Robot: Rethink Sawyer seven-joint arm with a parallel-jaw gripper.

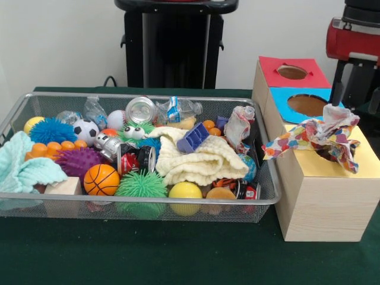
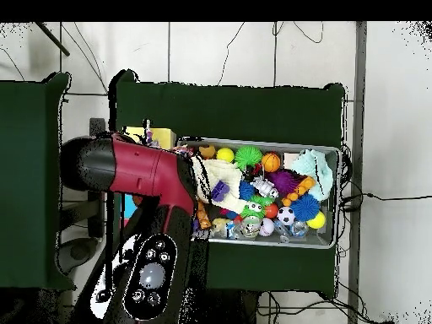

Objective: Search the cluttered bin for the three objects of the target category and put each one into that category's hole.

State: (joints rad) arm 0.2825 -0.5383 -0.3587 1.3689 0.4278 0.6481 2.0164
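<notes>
The wire mesh bin (image 1: 148, 202) stands on the green table, full of toys; the overhead view shows it too (image 2: 270, 243). One white spotted fabric piece (image 1: 320, 138) lies crumpled on the yellow top (image 1: 362, 157) of the pale wooden box, to the right of the bin, and hides most of its hole. A second spotted piece (image 1: 239, 126) stands bunched at the bin's right end. I see no third piece. The red arm (image 1: 356, 38) and its black gripper show at the top right. In the overhead view the arm (image 2: 143, 173) covers the boxes. The gripper shows in the front view.
A cream knitted cloth (image 1: 199, 160) lies mid-bin and a mint-green towel (image 1: 24, 166) at its left end. Balls, spiky toys, cans and plastic bottles (image 1: 178, 110) fill the rest. The red-topped box (image 1: 270, 65) and the blue-topped box (image 1: 282, 102) stand behind the yellow one.
</notes>
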